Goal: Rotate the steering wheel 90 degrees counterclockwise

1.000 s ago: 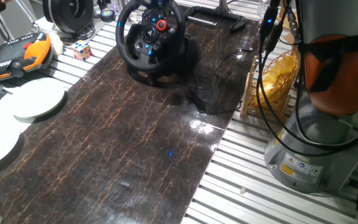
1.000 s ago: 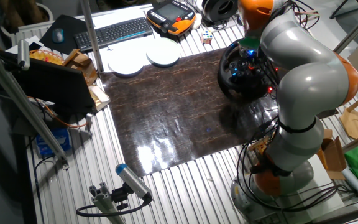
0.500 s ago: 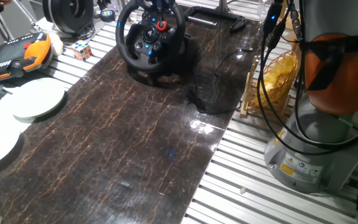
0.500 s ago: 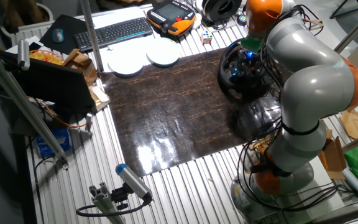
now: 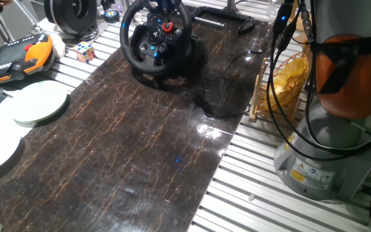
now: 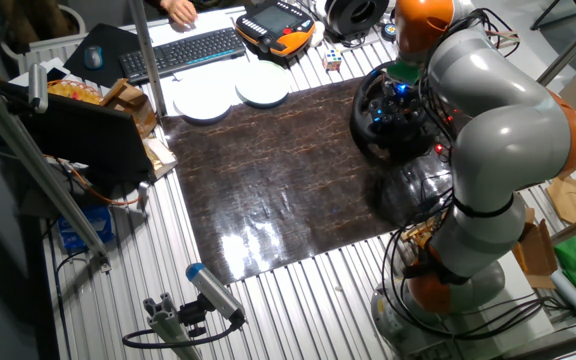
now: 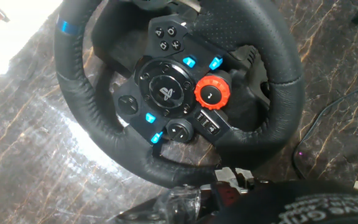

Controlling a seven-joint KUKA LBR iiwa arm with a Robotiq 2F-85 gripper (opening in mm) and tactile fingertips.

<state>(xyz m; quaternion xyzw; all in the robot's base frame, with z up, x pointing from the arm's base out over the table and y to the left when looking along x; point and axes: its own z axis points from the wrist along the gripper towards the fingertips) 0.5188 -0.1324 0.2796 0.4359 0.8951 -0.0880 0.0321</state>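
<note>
The end effector [image 7: 229,186] is at the rim of the steering wheel [image 7: 173,93], at the bottom edge of the hand view; it is blurred there, so I cannot tell if its fingers are apart or clamped. The wheel stands on the dark marbled bench [image 5: 140,142], at its far end, beside a Rubik's cube [image 5: 85,51].

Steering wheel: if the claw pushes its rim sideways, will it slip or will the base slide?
The steering wheel has a stitched, leather-like rim, so grip is probably fair. Its base just rests on the glossy table; it may creep.
</note>
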